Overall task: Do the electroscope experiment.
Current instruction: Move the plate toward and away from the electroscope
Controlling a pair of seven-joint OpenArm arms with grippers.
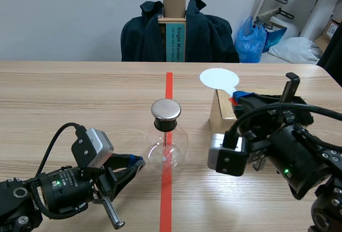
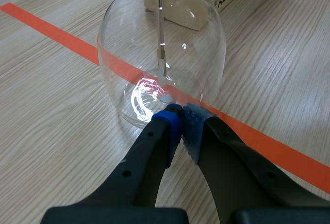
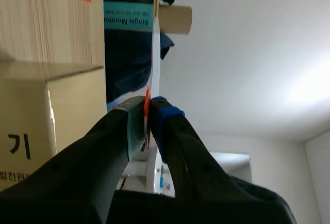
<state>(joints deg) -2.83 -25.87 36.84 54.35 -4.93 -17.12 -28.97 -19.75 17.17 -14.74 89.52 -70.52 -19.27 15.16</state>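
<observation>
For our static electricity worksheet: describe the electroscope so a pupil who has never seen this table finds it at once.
Follow the orange-red tape line down the middle of the wooden table. The electroscope stands on it, beside a small cardboard box. It alone is a round clear glass flask with a metal cap.

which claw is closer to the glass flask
Left. The left claw sits at the base of the glass flask; the right claw is apart, by the box, holding a white paddle.

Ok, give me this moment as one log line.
left tool: shut, tips at flask base | right tool: shut on white disc paddle | flask: upright, beside box
</observation>
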